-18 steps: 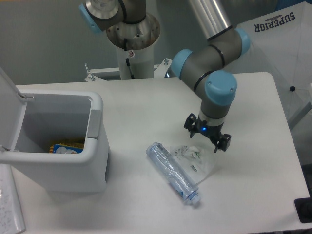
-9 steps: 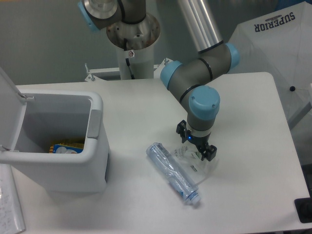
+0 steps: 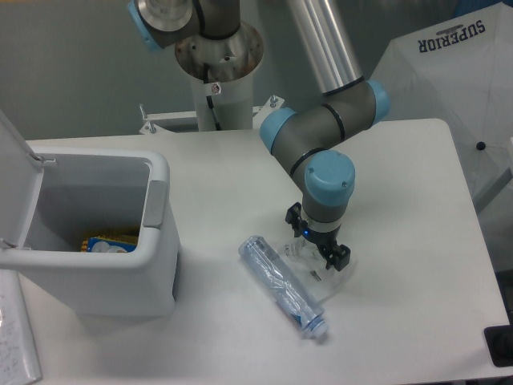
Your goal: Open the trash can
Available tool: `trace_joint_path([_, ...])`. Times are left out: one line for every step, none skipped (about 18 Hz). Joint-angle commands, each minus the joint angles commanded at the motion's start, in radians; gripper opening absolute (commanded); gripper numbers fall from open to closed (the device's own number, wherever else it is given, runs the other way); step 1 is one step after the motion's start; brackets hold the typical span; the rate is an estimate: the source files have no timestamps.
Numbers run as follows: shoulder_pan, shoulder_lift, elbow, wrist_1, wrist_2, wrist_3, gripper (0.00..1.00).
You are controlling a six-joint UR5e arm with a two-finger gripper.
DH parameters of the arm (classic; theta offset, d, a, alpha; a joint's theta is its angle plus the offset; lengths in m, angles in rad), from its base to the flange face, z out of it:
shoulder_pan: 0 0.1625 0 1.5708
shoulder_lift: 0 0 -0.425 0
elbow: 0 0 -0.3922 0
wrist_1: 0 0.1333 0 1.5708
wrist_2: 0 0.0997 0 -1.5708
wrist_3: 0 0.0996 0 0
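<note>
The trash can is a large white boxy bin at the left of the table. Its lid stands raised at the far left and the inside is exposed. A grey push tab sits on its right wall. A blue and yellow packet lies inside. My gripper is open, low over a crumpled clear wrapper at the table's middle, far to the right of the bin. A crushed clear bottle lies just left of the wrapper.
The robot's base column stands at the back of the table. A white fabric marked SUPERIOR is off the right edge. A sheet of paper lies at the lower left, and a dark object at the lower right corner.
My gripper has moved left and a little down, from beside the wrapper to right over it. The trash can, its raised lid and the bottle have not moved.
</note>
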Motion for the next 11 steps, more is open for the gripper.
trace_joint_path([0.005, 0.021, 0.003, -0.002, -0.003, 0.000, 1.00])
trace_joint_path([0.005, 0.034, 0.003, -0.002, 0.001, -0.005, 1.00])
trace_joint_path([0.005, 0.034, 0.006, -0.002, 0.009, -0.009, 1.00])
trace_joint_path([0.015, 0.034, 0.017, -0.002, 0.009, -0.011, 1.00])
trace_joint_path([0.037, 0.037, 0.035, -0.002, 0.006, -0.020, 1.00])
trace_joint_path([0.051, 0.038, 0.054, -0.002, 0.008, -0.034, 1.00])
trace_joint_path([0.057, 0.043, 0.083, -0.009, 0.005, -0.038, 1.00])
trace_joint_path([0.066, 0.057, 0.113, -0.032, 0.003, -0.043, 1.00])
trace_joint_path([0.072, 0.061, 0.135, -0.064, 0.008, -0.040, 1.00])
trace_joint_path([0.077, 0.063, 0.158, -0.092, 0.011, -0.032, 1.00])
trace_joint_path([0.075, 0.065, 0.185, -0.127, 0.011, -0.032, 1.00])
